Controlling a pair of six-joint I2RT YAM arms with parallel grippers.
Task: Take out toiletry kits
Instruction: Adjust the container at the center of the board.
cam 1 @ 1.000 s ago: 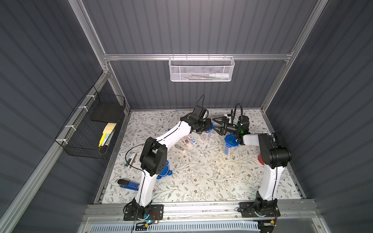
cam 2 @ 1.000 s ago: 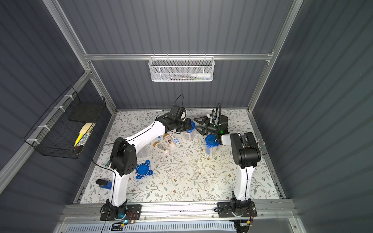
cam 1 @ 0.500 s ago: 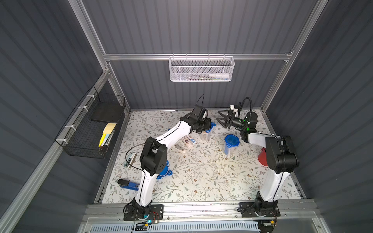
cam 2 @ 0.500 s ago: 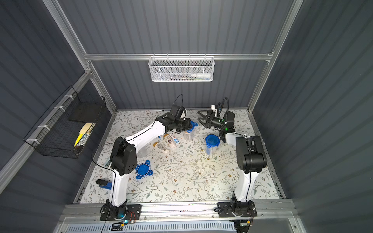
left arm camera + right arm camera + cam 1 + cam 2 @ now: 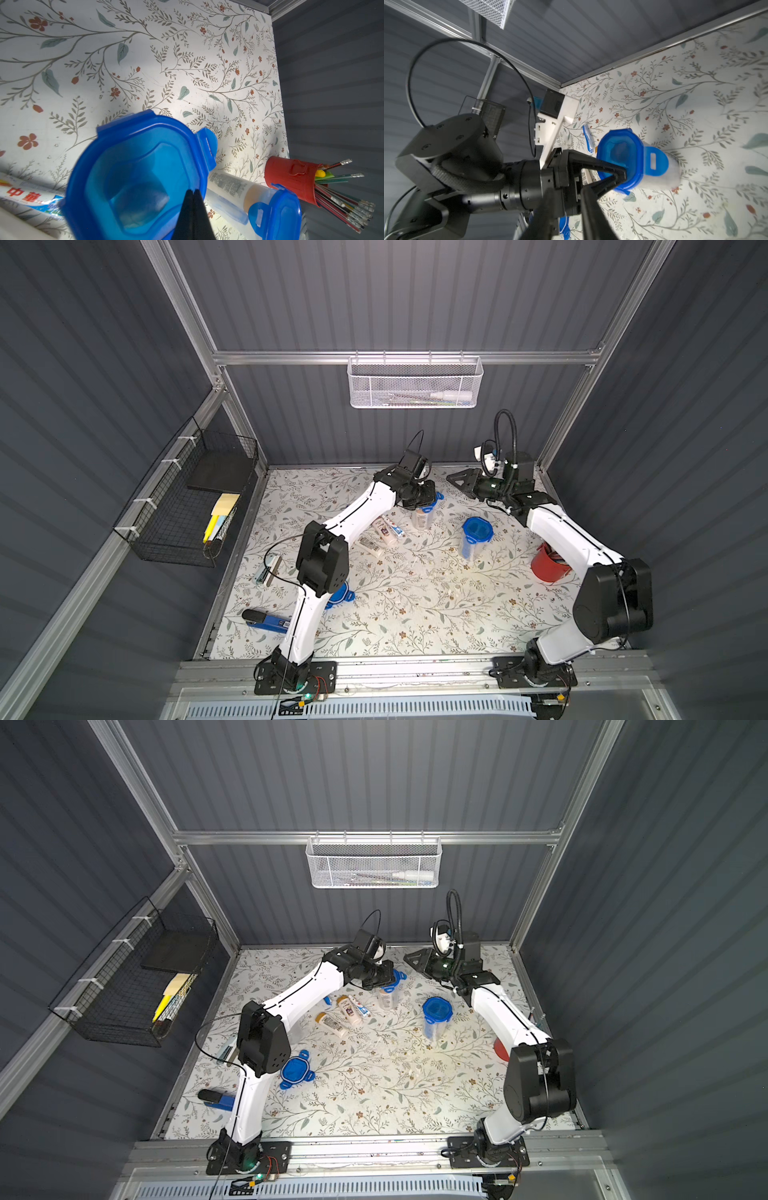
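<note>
- Bottles [image 5: 381, 527] and toothpaste tube [image 5: 29, 192] look light, slick: pinch each mid-body.
- Your left gripper [image 5: 193, 195] is shut, empty, over the blue lid [image 5: 135, 176]; right gripper [image 5: 451, 480] fingers: cannot tell.

The left arm [image 5: 361, 510] reaches far back, elbow raised and wrist tipped down, with the left pincer [image 5: 623, 175] pinched tight. The right arm [image 5: 557, 531] stretches back too, wrist level. The right pincer [image 5: 454, 480] points toward the left arm, jaws narrowed; full closure is unclear.
</note>
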